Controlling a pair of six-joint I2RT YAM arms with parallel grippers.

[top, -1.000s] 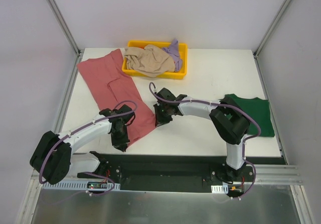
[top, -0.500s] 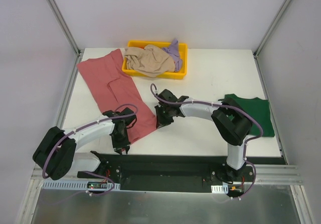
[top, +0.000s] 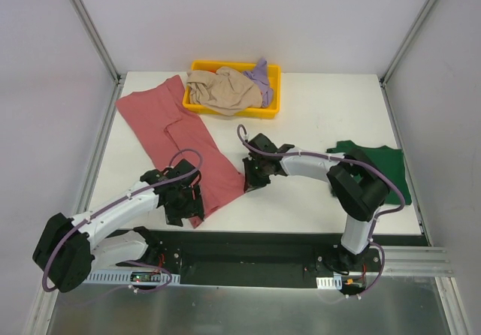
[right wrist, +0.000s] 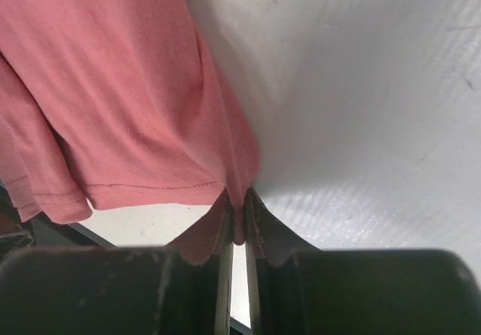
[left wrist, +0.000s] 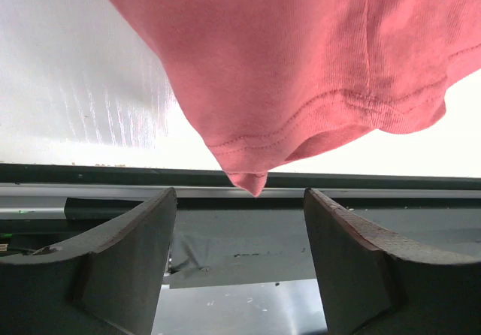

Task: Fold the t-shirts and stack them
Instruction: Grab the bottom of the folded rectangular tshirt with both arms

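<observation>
A rose-red t-shirt [top: 180,136] lies spread from the far left corner down toward the table's near edge. My left gripper [top: 183,209] stands open at its near hem; in the left wrist view the hem's corner [left wrist: 255,181] lies just beyond the parted fingers [left wrist: 128,252], free of them. My right gripper [top: 252,181] is shut on a pinched fold of the same shirt's right edge [right wrist: 239,200]. A dark green t-shirt [top: 379,170] lies at the right. A beige t-shirt [top: 222,91] and a lavender one [top: 261,76] sit crumpled in the tray.
The yellow tray [top: 233,112] stands at the back centre, touching the rose-red shirt's far edge. The black mounting rail [left wrist: 240,230] runs along the near table edge right below my left gripper. White enclosure walls close off the left, right and back.
My left gripper has opened and let go of the shirt's near hem corner. My right gripper has moved a little to the right, drawing the shirt's edge with it.
</observation>
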